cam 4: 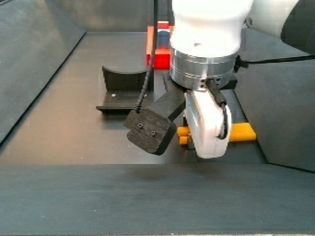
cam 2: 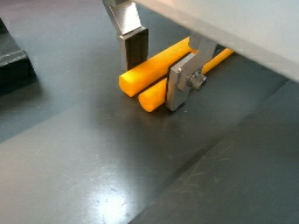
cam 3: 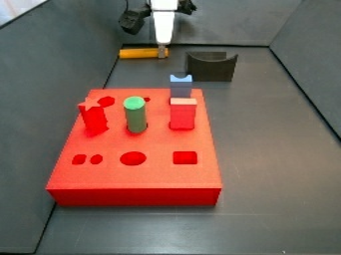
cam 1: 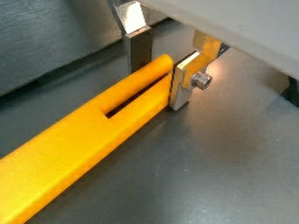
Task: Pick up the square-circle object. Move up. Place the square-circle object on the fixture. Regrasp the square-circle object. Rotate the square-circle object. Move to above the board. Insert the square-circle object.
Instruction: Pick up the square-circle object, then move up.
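Wrist views: the claw (cam 1: 163, 66) is closed on the square-circle object (cam 1: 87, 140) lying flat on the floor, pads touching it. It looks stiff, light, slick plastic; grab near the end. Side views: the rod (cam 3: 138, 53) is partly hidden behind the arm in one, near the fixture (cam 3: 210, 66).

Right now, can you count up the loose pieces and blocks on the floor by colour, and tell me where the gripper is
Red: 3, the board, star peg, square peg
Green: 1, cylinder
Blue-grey: 1, small block
Yellow-orange: 1, rod
Dark: 1, fixture
Total: 7
The gripper is down at the rod, fingers either side of it.
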